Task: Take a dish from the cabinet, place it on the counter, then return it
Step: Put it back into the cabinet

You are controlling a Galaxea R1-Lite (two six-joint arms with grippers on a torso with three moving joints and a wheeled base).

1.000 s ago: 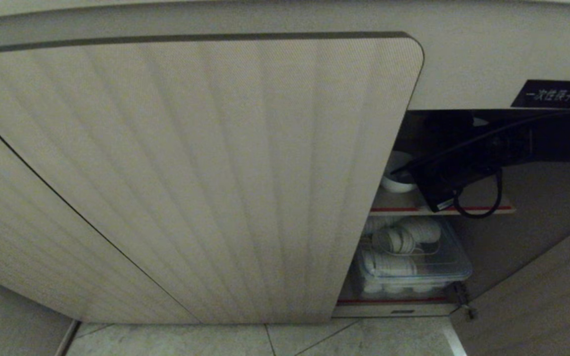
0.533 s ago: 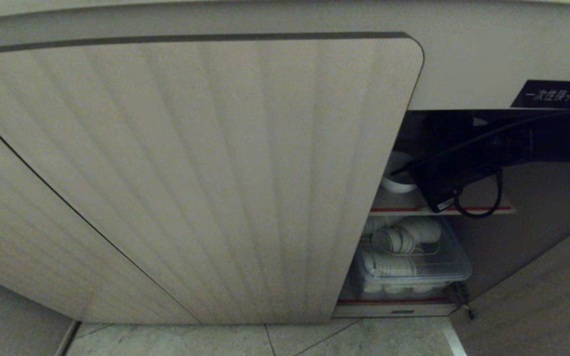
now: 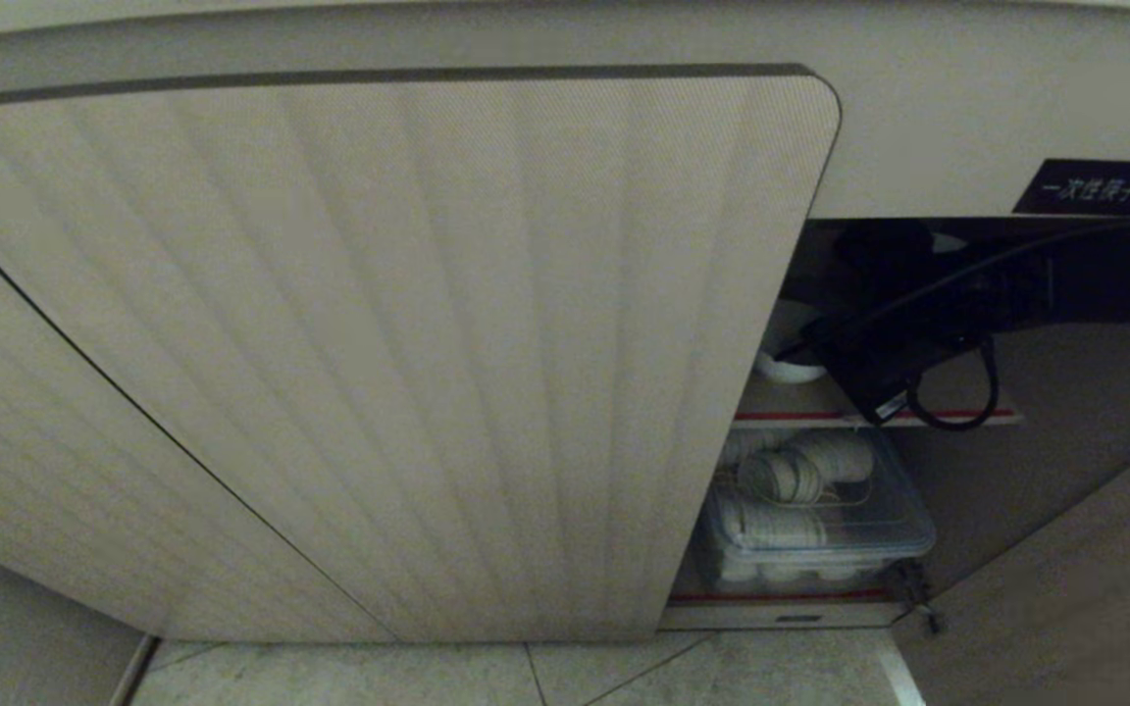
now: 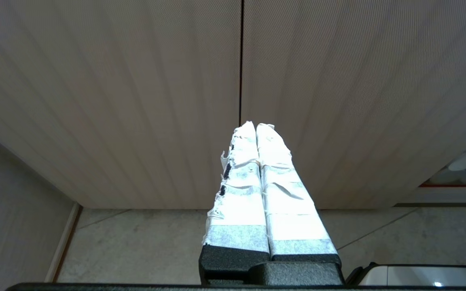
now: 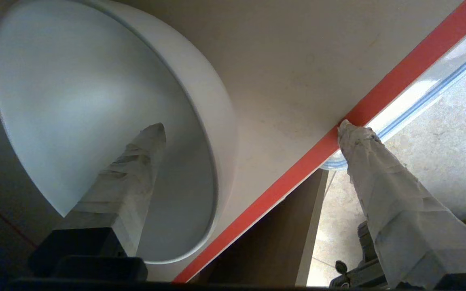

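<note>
dish (image 3: 783, 343) half hidden behind door (image 3: 379, 343) and right arm (image 3: 1065, 279); label (image 3: 1091, 186) characters blurred

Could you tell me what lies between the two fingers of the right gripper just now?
In the right wrist view, the near wall and rim of the dish, a stretch of bare shelf and its red front edge.

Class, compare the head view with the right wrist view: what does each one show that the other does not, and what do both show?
Only the head view shows the ribbed cabinet door, the black label and the clear bin of white dishes on the lower level. Only the right wrist view shows the right gripper open, one taped finger over the inside of the dish, the other beyond the shelf's red edge. Both show the white dish sitting on the red-edged shelf.
</note>
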